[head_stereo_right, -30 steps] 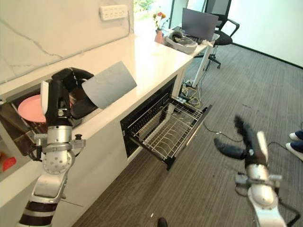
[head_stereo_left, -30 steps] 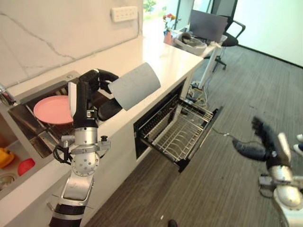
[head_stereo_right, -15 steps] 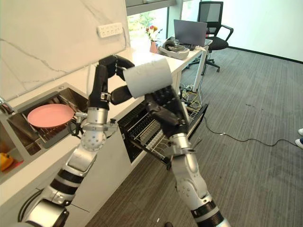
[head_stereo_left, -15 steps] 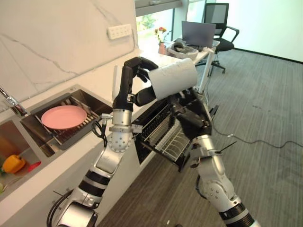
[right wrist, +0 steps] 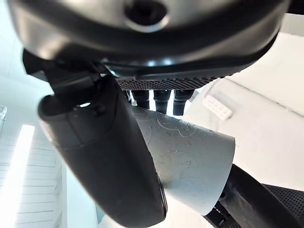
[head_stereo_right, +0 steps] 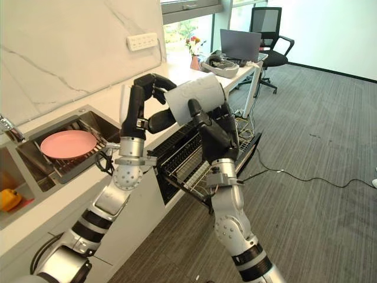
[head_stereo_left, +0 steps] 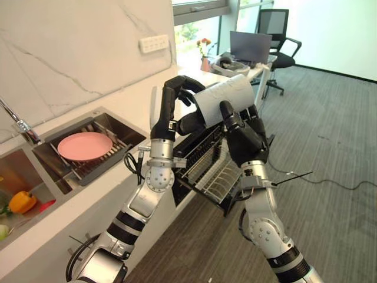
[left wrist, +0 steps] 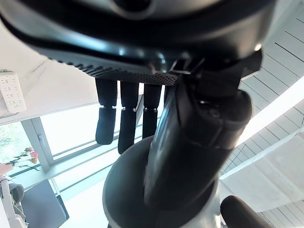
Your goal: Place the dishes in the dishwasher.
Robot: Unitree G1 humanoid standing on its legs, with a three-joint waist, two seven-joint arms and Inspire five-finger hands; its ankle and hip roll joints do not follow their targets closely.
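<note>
Pale grey cup [head_stereo_left: 225,99] (scuffed, faintly marked), gripped in the left hand.

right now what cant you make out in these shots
- Inside of the grey cup: in the eye views its mouth faces away toward the left hand.
- Right hand's fingers: behind the cup in the eye views; the right wrist view shows only part of them.
- Dishwasher rack: partly behind the right arm.
- Sink under the pink plate: covered by it.
</note>
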